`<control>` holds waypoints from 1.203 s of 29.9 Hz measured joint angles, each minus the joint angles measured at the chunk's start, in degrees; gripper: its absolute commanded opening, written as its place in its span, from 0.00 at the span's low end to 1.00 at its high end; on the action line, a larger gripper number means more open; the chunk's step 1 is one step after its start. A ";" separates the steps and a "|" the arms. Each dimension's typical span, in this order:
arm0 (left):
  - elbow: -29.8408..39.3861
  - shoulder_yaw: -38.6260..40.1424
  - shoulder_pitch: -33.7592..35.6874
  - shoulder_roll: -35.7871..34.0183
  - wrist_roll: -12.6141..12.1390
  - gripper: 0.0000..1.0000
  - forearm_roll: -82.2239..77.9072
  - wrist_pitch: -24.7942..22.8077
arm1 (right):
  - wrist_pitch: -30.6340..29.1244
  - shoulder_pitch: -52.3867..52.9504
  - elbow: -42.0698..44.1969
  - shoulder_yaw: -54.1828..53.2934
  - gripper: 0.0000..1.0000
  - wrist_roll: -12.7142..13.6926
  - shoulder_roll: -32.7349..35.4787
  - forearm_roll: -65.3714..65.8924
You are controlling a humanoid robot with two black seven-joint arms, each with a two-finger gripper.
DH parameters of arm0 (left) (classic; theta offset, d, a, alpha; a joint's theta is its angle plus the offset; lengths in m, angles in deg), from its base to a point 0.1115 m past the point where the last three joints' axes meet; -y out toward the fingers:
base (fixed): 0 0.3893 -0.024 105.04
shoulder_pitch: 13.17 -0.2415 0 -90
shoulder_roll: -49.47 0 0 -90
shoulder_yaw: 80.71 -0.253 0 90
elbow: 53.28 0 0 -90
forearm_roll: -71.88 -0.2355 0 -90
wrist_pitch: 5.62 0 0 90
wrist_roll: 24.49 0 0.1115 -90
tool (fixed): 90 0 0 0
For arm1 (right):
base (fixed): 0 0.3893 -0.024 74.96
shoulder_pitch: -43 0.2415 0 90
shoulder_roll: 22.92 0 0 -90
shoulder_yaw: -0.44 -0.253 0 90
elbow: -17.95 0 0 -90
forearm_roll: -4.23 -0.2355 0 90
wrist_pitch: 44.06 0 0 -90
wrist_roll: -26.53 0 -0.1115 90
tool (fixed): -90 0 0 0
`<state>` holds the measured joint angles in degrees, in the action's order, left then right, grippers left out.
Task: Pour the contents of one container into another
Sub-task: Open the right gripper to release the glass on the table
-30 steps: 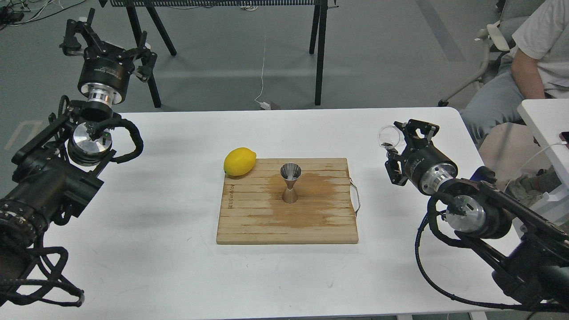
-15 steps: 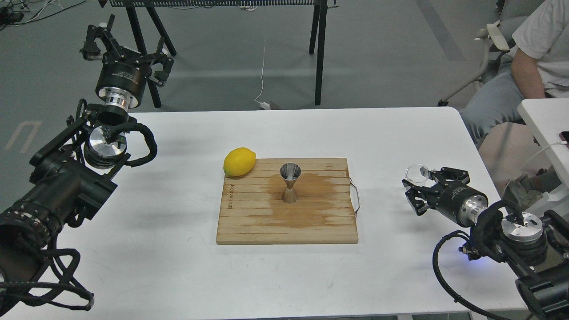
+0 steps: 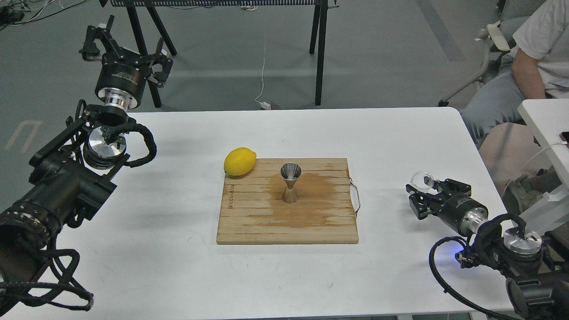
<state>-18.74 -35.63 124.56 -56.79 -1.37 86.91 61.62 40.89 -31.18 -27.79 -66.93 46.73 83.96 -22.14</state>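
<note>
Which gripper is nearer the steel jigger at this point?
The right. The right gripper sits low over the table to the right of the cutting board, level with the steel jigger. The left gripper is raised far off, beyond the table's back-left corner.

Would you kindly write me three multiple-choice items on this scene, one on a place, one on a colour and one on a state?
1. Where does the steel jigger stand?
A. on the wooden board
B. on the bare table
C. in an end effector

2. What colour is the lemon?
A. green
B. yellow
C. orange

3. How is the glass beaker held?
A. lying loose on the board
B. gripped by the left end effector
C. gripped by the right end effector

Answers:
1 A, it stands upright mid-board on a darker stained patch.
2 B, its skin is bright yellow, at the board's far left corner.
3 C, the right fingers close on it, right of the board.
</note>
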 measured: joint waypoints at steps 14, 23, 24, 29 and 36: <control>0.00 -0.35 0.15 0.24 0.00 1.00 0.00 0.06 | -0.70 0.97 3.11 -0.03 0.62 0.00 -1.52 0.00; 0.00 -0.35 0.09 0.20 0.00 1.00 0.00 0.00 | 0.02 0.97 2.99 0.08 0.76 -0.16 -1.59 0.00; 0.00 -0.35 0.09 0.22 0.00 1.00 0.00 0.00 | 0.06 0.97 2.92 0.06 0.79 -0.16 -1.59 -0.01; 0.00 -0.35 0.09 0.26 0.00 1.00 0.00 -0.01 | 0.12 0.97 2.81 0.04 0.94 -0.16 -1.58 -0.01; 0.00 -0.35 0.08 0.26 0.00 1.00 0.00 -0.01 | -0.03 -1.09 0.15 0.04 0.95 -0.16 -0.69 0.00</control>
<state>-18.74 -35.98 124.64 -56.53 -1.37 86.91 61.61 40.86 -32.27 -27.64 -66.89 46.56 83.28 -22.13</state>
